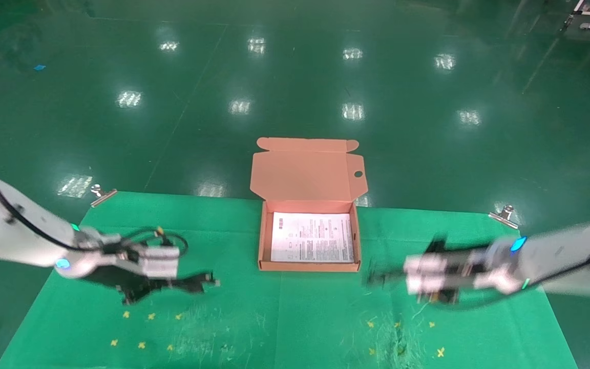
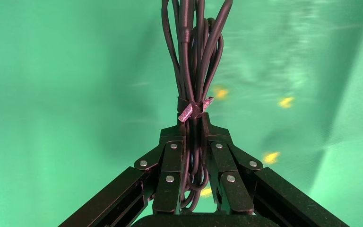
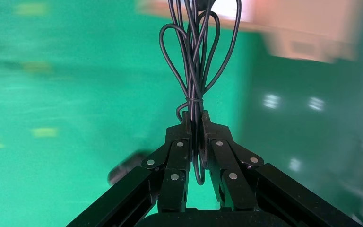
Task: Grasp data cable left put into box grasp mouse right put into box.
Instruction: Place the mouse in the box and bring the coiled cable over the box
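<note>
- Salmon-orange cardboard forms the shallow mailer box (image 1: 309, 241), which sits open at the far middle of the table; its lid (image 1: 308, 171) stands up behind it, with tuck flaps and a small round hole near one side.
- A flat white printed sheet (image 1: 312, 238) lines the bottom of the box; nothing else lies in it.
- A green cloth (image 1: 285, 318) with small yellow cross marks covers the table, held at its two far corners by silver clips (image 1: 101, 193).
- The thin black data cable bundle (image 2: 194, 71) is made of long narrow loops cinched by a black band and a short pinkish twist tie (image 2: 194, 109).
- The left end effector (image 2: 196, 165) is closed tight on the lower end of this bundle, and the loops run on beyond its black, riveted fingers (image 2: 170, 170). In the head view it hangs over the table's left part, left of the box.
- The right end effector (image 3: 196, 151) is clamped shut on a looser bunch of thin black cord (image 3: 196, 56), knotted just past its fingertips.
- A dark rounded shape (image 3: 127, 168) below that end effector may be the mouse; it is too blurred to say.
- In the head view the right end effector hangs right of the box, near its front corner.
</note>
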`<state>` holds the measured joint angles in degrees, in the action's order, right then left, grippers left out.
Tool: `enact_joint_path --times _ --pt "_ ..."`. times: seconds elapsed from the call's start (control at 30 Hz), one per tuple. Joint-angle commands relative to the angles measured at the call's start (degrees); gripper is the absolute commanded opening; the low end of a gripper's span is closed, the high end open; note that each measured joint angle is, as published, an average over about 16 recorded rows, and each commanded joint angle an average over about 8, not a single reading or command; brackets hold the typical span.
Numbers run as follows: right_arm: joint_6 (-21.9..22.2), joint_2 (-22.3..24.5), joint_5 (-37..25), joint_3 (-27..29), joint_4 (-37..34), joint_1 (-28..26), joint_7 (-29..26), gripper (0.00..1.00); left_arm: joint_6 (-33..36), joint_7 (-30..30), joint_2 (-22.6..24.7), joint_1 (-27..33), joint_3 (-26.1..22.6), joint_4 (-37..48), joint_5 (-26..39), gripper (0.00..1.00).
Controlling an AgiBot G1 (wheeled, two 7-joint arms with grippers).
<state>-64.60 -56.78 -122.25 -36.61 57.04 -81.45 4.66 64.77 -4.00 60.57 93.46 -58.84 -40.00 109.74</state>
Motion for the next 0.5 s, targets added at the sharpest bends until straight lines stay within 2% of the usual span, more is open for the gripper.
enact_joint_path --times 0.03,0.27,0.5 --pt "0.6 1.2 0.1 1.4 0.4 -1.9 -1.7 0.00 0.0 -0.7 -1.5 1.3 0.1 -3.2 0.7 0.00" --pt "3.5 -2.4 2.6 4.4 -3.1 -10.1 -2.0 0.00 -3.1 -6.7 -3.1 4.7 0.7 -13.7 5.5 0.00" --pt "6.6 -9.7 6.5 5.9 -9.7 -17.0 1.0 0.00 -7.9 -9.0 -0.1 7.2 1.4 -14.4 8.9 0.00"
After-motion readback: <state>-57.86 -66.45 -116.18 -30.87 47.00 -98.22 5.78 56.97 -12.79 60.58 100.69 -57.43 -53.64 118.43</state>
